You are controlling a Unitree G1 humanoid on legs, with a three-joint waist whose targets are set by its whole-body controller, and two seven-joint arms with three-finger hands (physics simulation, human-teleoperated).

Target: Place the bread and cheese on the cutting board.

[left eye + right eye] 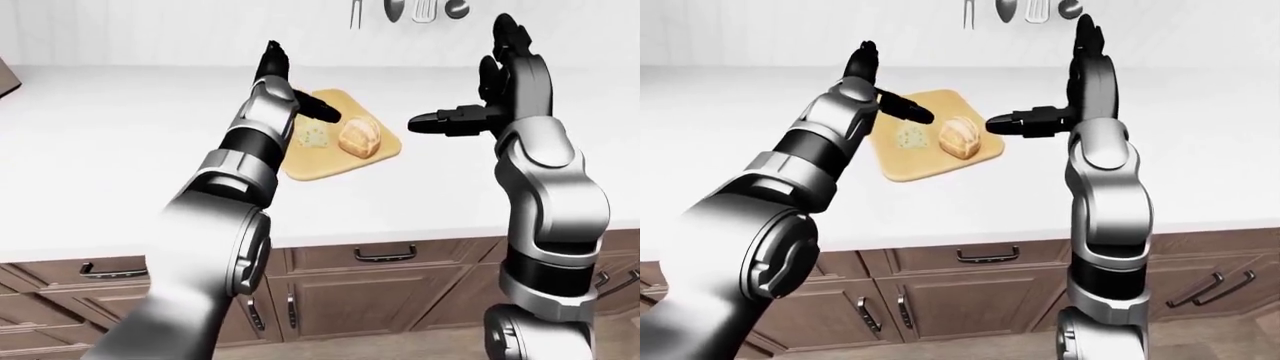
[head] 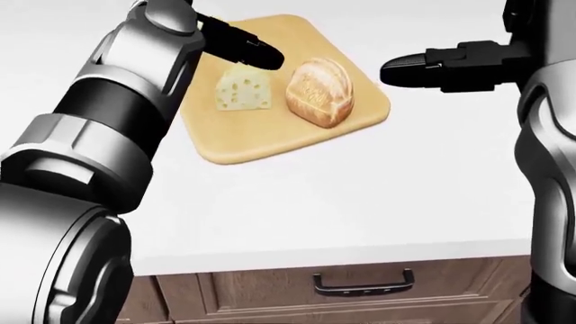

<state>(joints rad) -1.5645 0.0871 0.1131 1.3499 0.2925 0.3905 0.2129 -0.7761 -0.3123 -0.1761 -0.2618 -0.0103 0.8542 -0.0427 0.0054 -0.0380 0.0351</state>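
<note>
Both foods lying on cutting board [image 2: 270, 145]: cheese wedge [image 2: 243, 91] beside bread loaf [image 2: 319, 91] | left hand [image 1: 285, 86] hovering, fingers spread, empty | right hand [image 1: 495, 86] hovering, fingers spread, empty

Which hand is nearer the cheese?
Left. The left hand hangs open just above the cheese; the right hand is open, off past the bread, to the view's right.

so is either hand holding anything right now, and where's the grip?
Nothing is held. The left hand is open above the cheese, which lies on the board beside the bread. The right hand is open, away from both.
</note>
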